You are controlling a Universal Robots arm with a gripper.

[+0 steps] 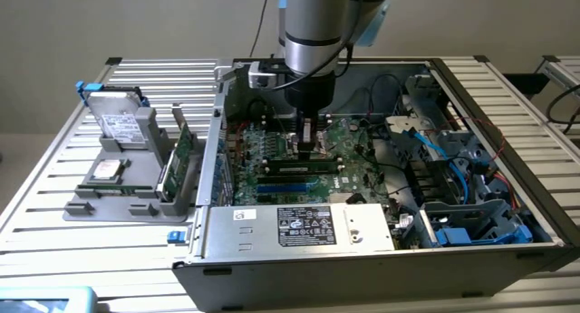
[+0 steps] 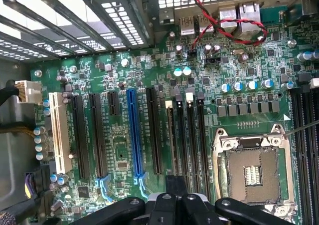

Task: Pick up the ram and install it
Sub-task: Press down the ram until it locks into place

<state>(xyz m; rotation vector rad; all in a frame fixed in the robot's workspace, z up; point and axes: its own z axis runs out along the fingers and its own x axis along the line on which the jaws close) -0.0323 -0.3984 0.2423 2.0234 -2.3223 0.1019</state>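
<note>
Exterior view: the open computer case (image 1: 381,248) is being shown lying on the slatted table (image 1: 54,191), with the motherboard (image 1: 272,160) exposed inside it. The arm is being held upright over the board, and the gripper (image 1: 309,144) is being presented clenched, its fingertips lowered to the memory slots. The ram (image 1: 303,168) is being seen as a dark, narrow stick lying along a slot directly beneath the fingertips, its long axis running across the exterior view from left to right, while the gripper is standing roughly at the stick's middle. Whether the fingertips are being pressed onto the stick's upper edge or are being held just above it cannot be told with certainty. At the exterior view's left, a grey holder (image 1: 127,191) is being shown with a green expansion card (image 1: 184,153) and silver hard drives (image 1: 122,123) stood in it, close beside the case. Wrist view: the gripper (image 2: 175,197) is being seen from behind, its black fingers drawn together over a dark edge that is probably the ram (image 2: 175,182). The blue slot (image 2: 133,132), the white slot (image 2: 61,130) and the processor socket (image 2: 251,170) are being shown running lengthwise away from the fingers.
</note>
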